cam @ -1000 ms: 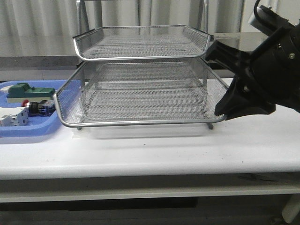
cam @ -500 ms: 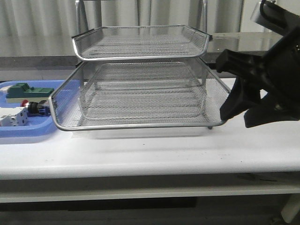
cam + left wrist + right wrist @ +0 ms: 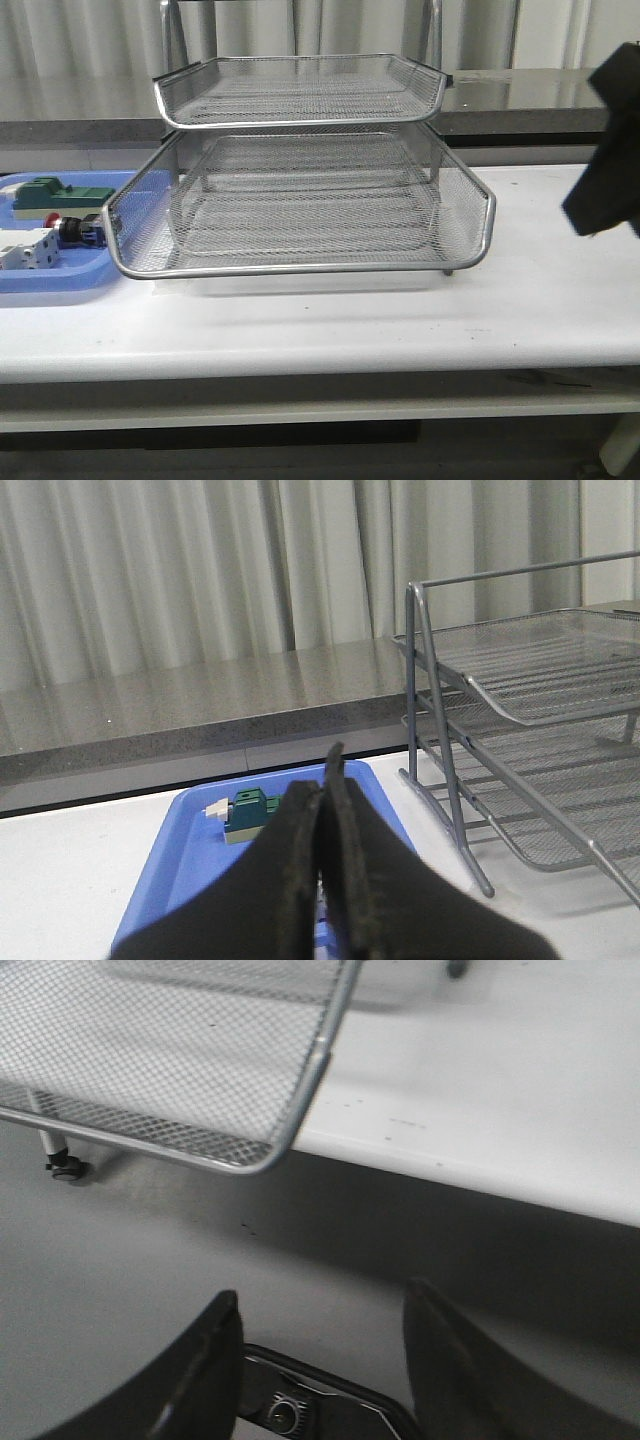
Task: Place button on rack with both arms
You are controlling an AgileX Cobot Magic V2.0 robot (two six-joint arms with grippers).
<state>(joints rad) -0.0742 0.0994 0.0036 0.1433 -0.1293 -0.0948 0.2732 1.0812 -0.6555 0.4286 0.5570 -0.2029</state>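
Now the bottom tray of the rack [image 3: 300, 205] stands pulled forward, its front rim jutting toward the camera in the centre of the front view, so the step in hand looks to be fetching the button [image 3: 75, 230], which lies in the blue tray [image 3: 60, 285] at the left edge of the frame, just beside the white-grey terminal block [image 3: 25, 250] and below the green block [image 3: 55, 195]. In the left wrist view the left gripper [image 3: 322, 810] has its fingers pressed together with nothing between them, pointing over the blue tray; it would need to spread before coming down, and the button's round head and narrow body call for a grip across the black body, not the red cap. The button sits close against its neighbours, so a straight drop from above is probably cleaner than a sideways sweep. The rack's left post and tray corner rise near the blue tray's right side, leaving little room on that flank. At the right edge of the front view the right arm [image 3: 610, 160] hangs well apart from the rack; its right gripper [image 3: 320, 1350] is partly open and empty, looking down past the tray corner and the table [image 3: 330, 330] edge.
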